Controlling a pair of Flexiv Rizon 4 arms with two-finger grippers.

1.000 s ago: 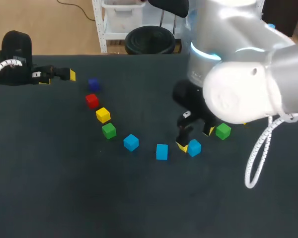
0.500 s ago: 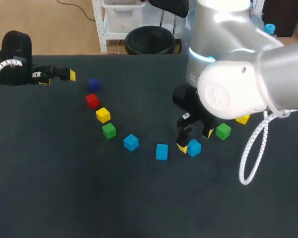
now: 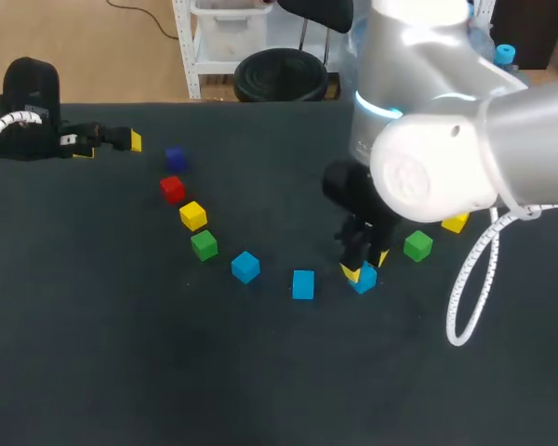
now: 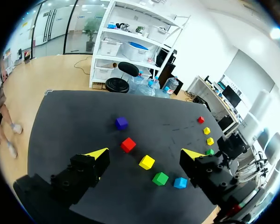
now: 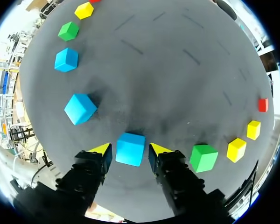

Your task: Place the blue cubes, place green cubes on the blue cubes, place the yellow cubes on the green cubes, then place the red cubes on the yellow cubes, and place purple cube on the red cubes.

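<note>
Far left: left gripper (image 3: 112, 144), fingers spread, empty. Centre: two blue cubes (image 3: 245, 267) lie near each other. Right: right gripper (image 5: 128, 148), fingers apart, straddles a third blue cube (image 3: 365, 281) on the table (image 3: 121, 353). Step judged: placing blue cubes; next, pinch it squarely and lift.

A: The cubes' colours?
B: 3 blue cubes (image 5: 130, 149) (image 5: 80, 108) (image 5: 66, 59), 2 green cubes (image 5: 204, 157) (image 5: 68, 31), 3 yellow cubes (image 5: 236, 149) (image 5: 253, 129) (image 5: 84, 9), 2 red cubes (image 5: 263, 104) (image 4: 128, 144), 1 purple cube (image 4: 121, 123), all plain.
A: The table (image 3: 121, 353)?
B: Black, unpatterned; the fingertips (image 5: 101, 149) are bright yellow.
</note>
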